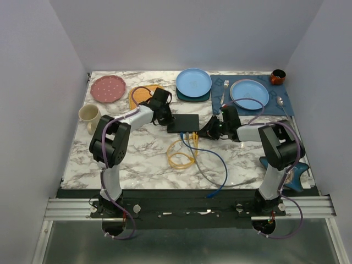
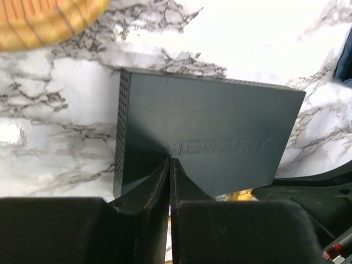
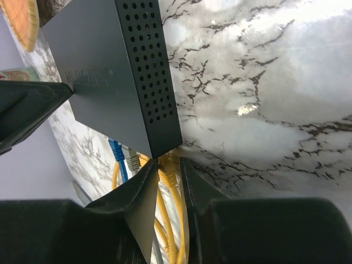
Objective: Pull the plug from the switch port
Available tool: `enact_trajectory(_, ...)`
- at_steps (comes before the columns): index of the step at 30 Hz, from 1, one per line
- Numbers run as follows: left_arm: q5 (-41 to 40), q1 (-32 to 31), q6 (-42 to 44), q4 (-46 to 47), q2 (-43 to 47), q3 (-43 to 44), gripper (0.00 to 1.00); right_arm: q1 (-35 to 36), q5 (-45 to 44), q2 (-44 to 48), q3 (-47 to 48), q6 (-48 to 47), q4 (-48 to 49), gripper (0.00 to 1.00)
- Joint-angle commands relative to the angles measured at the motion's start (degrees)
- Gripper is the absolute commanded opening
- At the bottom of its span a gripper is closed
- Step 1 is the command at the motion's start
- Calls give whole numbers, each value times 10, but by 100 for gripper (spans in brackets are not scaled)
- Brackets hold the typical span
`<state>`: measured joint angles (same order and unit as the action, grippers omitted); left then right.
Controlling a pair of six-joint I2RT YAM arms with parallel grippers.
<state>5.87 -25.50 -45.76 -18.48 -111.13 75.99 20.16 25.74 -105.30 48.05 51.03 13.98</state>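
Observation:
The switch [image 1: 183, 123] is a flat black box at the table's middle, with its sockets facing the near edge. Yellow, grey and blue cables run out of it. My left gripper [image 1: 165, 117] is shut and empty, and its tips [image 2: 169, 161] rest on the switch's top [image 2: 209, 126]. My right gripper [image 1: 205, 132] is at the socket edge. In the right wrist view its fingers [image 3: 168, 163] close on the yellow plug [image 3: 170, 172], which sits in the end port under the switch's corner [image 3: 137, 82]. A grey plug [image 3: 131, 160] and a blue plug [image 3: 114, 149] sit beside it.
A coiled yellow cable [image 1: 181, 154] and a blue cable [image 1: 218, 179] lie in front of the switch. A cup [image 1: 89, 114], pink plate [image 1: 108, 88], orange board [image 1: 143, 95], blue plates [image 1: 193, 82] and a place mat with a fork [image 1: 225, 88] line the back.

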Motion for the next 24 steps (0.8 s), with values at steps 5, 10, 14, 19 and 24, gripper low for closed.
enact_trajectory(5, 10, 25, 2, -38, -56, 43, 17, 3, 31, -30, 35, 21, 28, 31)
enact_trajectory(10, -17, 34, 7, -45, -4, 36, 18, 3, -5, -2, 28, -3, 1, 31)
enact_trajectory(14, -38, 33, 0, -45, 68, -34, 19, 3, -22, 1, 27, -14, -16, 31)
enact_trajectory(19, -28, 24, -24, -24, 126, -131, 16, 3, -28, 0, 8, -18, -17, 29)
enact_trajectory(24, -9, 17, -30, -9, 106, -174, 7, 3, -41, 12, -16, -30, -24, 29)
